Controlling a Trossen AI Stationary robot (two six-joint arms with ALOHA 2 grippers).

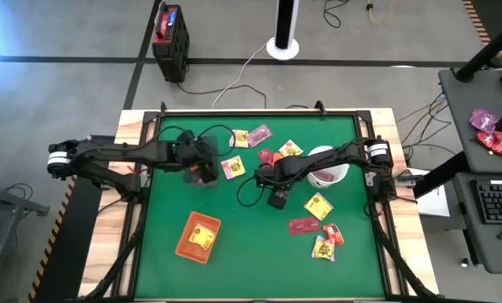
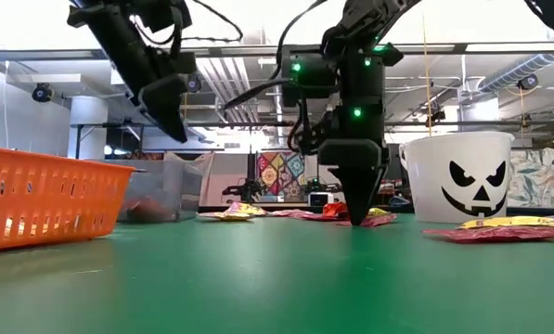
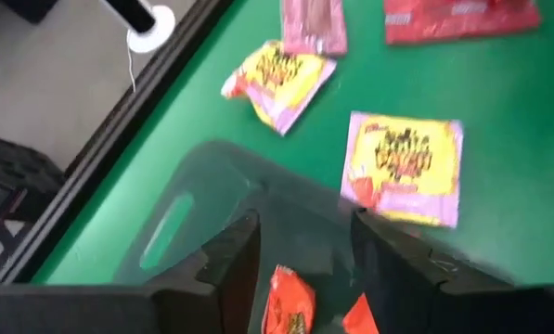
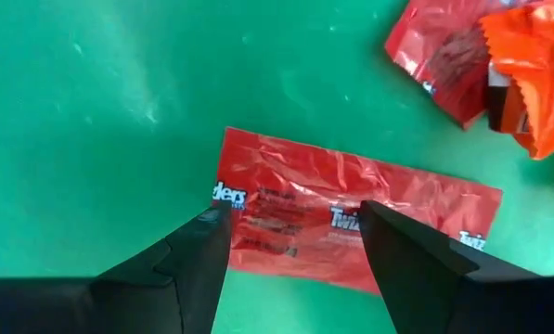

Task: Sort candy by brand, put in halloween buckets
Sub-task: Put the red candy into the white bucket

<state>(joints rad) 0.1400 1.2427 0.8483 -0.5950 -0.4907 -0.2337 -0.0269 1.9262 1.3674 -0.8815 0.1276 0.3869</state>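
My right gripper (image 4: 295, 237) is open and points down at the table's middle (image 1: 259, 175). Its fingers stand over a red Twizzlers packet (image 4: 351, 223) that lies flat on the green mat. My left gripper (image 3: 300, 250) is open and empty. It is raised above the dark translucent tub (image 3: 212, 162), which holds orange candies (image 3: 290, 301). The tub (image 1: 202, 175) stands left of centre. The white round bucket (image 1: 326, 164) with a pumpkin face (image 2: 462, 181) stands at the right. The orange tray (image 1: 198, 237) is near the front and holds a yellow packet. My right gripper comes at the red packet from above, with one finger (image 4: 198, 255) near its end and the other (image 4: 402, 246) over its middle. In the low view the fingertips (image 2: 358, 215) reach down to table height. I cannot tell whether they touch the packet.
Yellow packets (image 1: 234, 167) (image 1: 240, 137), a pink one (image 1: 259, 133) and red and orange ones (image 4: 499, 65) lie near the middle and far side. More candy (image 1: 318, 204) (image 1: 326, 244) lies at the front right. A red-and-black box (image 1: 171, 38) stands on the floor beyond the table.
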